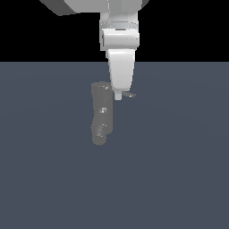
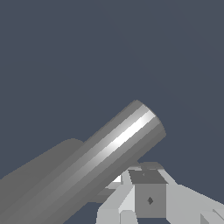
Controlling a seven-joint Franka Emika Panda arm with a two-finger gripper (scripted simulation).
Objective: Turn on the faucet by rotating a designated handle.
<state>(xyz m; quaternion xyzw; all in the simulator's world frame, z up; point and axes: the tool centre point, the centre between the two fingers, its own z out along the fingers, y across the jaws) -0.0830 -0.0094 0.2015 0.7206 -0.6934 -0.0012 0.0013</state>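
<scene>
The faucet (image 1: 100, 114) is a dull-grey segmented cylinder standing on the dark floor, with its angled spout end low down. The handle (image 1: 130, 95) is a thin dark rod sticking out from the faucet's top toward the exterior view's right. My gripper (image 1: 117, 95) hangs down from the white arm and its tip sits right at the rod, hiding the rod's inner part. In the wrist view the handle (image 2: 118, 144) crosses the lower left of the picture as a shiny grey cylinder, with one of my fingers (image 2: 148, 194) just beside it. Whether the jaws are shut on the rod is hidden.
A flat dark blue-grey floor (image 1: 179, 179) runs all around the faucet. The white arm (image 1: 118, 40) comes down from above, just to the exterior view's right of the faucet body.
</scene>
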